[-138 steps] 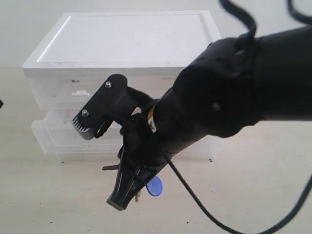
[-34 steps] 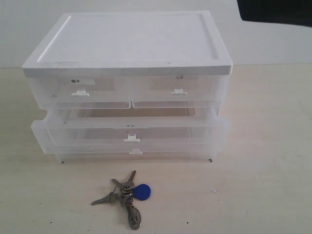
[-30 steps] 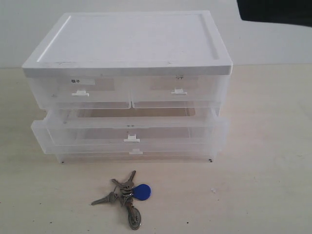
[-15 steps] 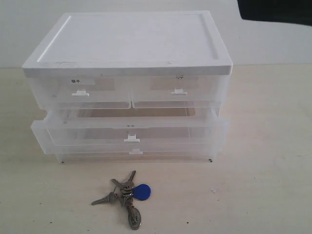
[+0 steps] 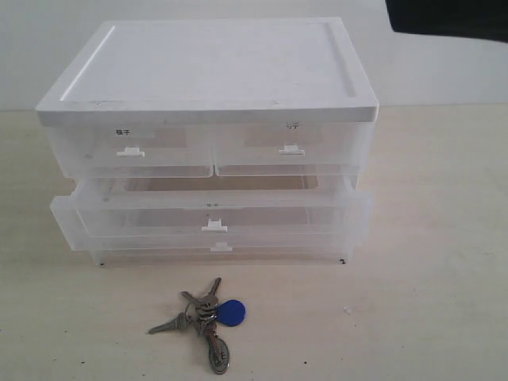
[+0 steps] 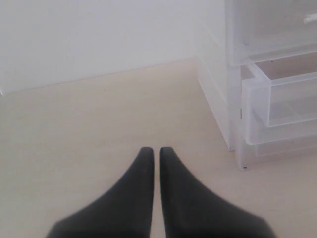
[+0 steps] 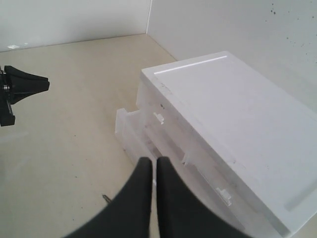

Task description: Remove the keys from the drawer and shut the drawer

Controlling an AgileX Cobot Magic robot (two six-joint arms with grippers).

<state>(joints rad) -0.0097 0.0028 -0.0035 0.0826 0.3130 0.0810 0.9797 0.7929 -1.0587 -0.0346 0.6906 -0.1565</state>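
My left jaws and right jaws are pressed together, pinching nothing. The keys (image 5: 202, 321) lie on the worktop (image 5: 429, 302) before the part-open drawer (image 5: 210, 214); the labels (image 5: 123, 132) are unreadable.

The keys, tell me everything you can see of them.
The keys are a small bunch of silvery-grey metal keys on a ring, fanned out flat, with a round blue fob and a longer oval metal piece. They lie on the pale table, just in front of the open drawer, apart from it. Nothing else touches them.
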